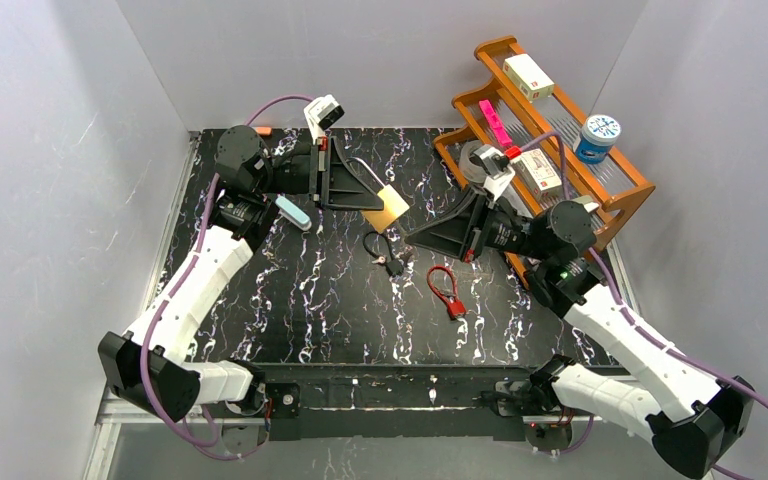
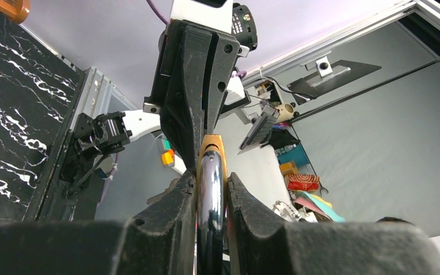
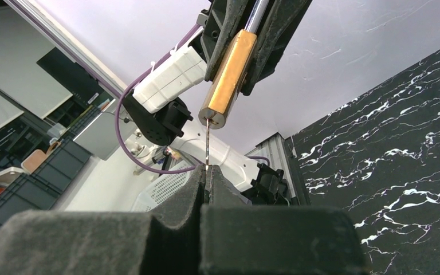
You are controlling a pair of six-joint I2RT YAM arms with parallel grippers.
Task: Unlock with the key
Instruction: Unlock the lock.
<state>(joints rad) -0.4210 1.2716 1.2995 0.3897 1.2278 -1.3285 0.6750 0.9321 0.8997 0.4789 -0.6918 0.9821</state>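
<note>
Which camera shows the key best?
The right wrist view: the key runs as a thin blade from the right hand up to the brass padlock. From above it is too small to tell; the left wrist view hides it behind the padlock.

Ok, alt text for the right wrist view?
The right gripper, shut on a thin key, holds its tip at the bottom of a brass padlock. The left gripper clamps the padlock from above; black marbled table at right.
</note>
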